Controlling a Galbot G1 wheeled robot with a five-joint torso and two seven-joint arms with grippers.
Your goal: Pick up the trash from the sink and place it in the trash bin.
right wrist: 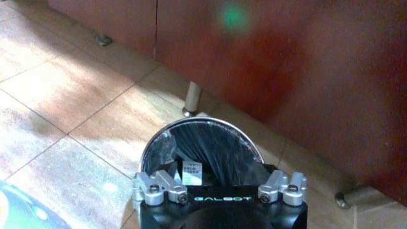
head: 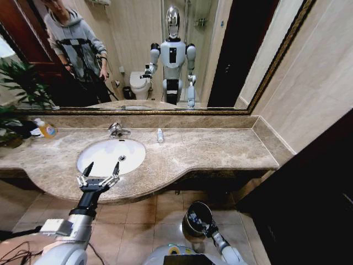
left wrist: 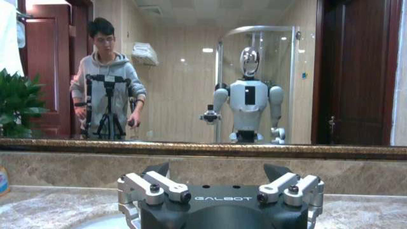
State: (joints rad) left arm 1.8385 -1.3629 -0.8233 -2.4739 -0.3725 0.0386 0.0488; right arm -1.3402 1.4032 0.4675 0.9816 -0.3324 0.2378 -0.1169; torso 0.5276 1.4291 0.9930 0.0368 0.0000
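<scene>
The left tool (head: 102, 167) hangs at the lower left of the head frame, over the near rim of the sink (head: 94, 160), with its two fingers (head: 88, 168) spread well apart and nothing between them. In the left wrist frame the same dark tips stand wide against the marble backsplash, also bare

The basin looks empty: white porcelain and the drain hole, no trash that I can make out. One small item in sight is a little white tube (head: 160, 135), which lies not in the sink but on the desk (head: 220, 149), just right of the faucet (head: 117, 130) and close under the backsplash. From the left tool it lies up and to the right in the frame, beyond the far rim of the basin. Its long axis runs roughly up-down in the frame, toward the mirror, so by my reading the open fingers are already square to that line and would close across its short side

The right tool (head: 209, 227) is low at the bottom centre of the frame, near the floor and right at the bin (head: 187, 212). It does not grip the bin. In the right wrist frame the bin's shiny rim (right wrist: 190, 121) sits directly ahead, with a dark liner and something white inside

The left arm is plainly the nearer one to the tube
</scene>
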